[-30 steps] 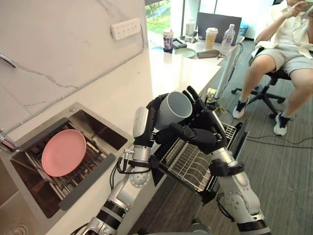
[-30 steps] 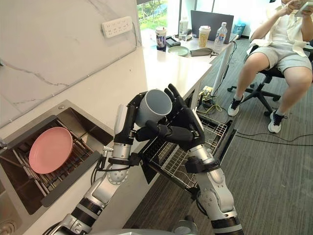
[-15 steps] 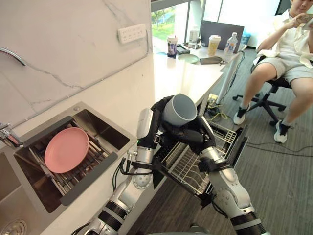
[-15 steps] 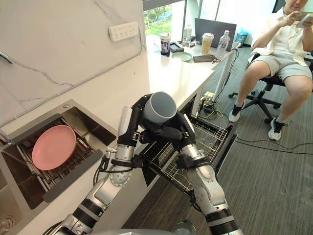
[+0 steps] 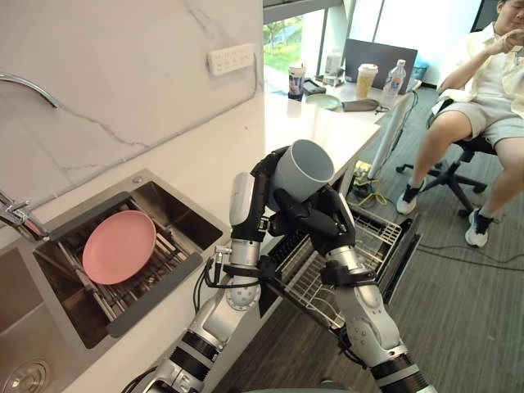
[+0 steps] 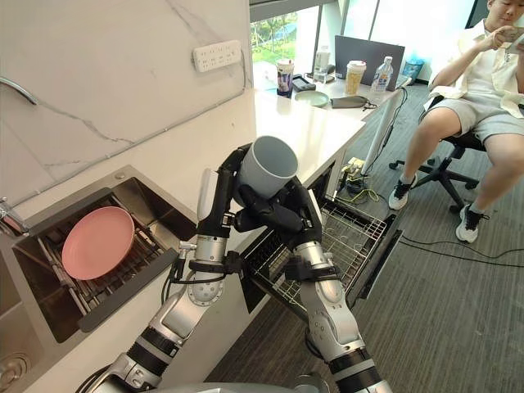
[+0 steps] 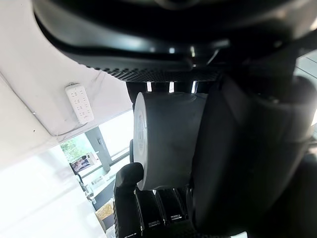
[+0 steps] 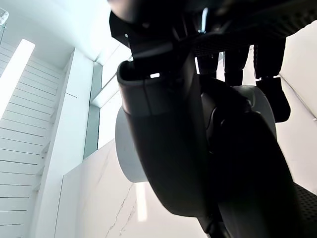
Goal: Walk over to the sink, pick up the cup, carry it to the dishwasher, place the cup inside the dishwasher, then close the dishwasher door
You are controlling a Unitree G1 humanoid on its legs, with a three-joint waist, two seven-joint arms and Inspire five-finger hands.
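Observation:
A grey cup [image 5: 304,168] is held in the air over the counter's edge, tilted with its mouth up and to the right. My left hand [image 5: 264,173] is shut on its left side, fingers curled round the wall. From below and the right, my right hand [image 5: 315,219] is also shut on the cup [image 6: 268,164], its fingers wrapped under the base. In the left wrist view the cup [image 7: 163,144] lies between the dark fingers. Beneath both hands the dishwasher's wire rack [image 5: 327,274] is pulled out over the lowered door [image 5: 407,250].
A pink plate [image 5: 119,246] lies in the sink [image 5: 176,213] at the left. A person [image 5: 483,90] sits on an office chair at the right. Cups, a bottle [image 5: 394,80] and a laptop stand at the counter's far end.
The right hand's fingers, which stood up behind the cup, have folded in under it. The cup has risen a little. The camera has shifted, so the whole scene sits differently.

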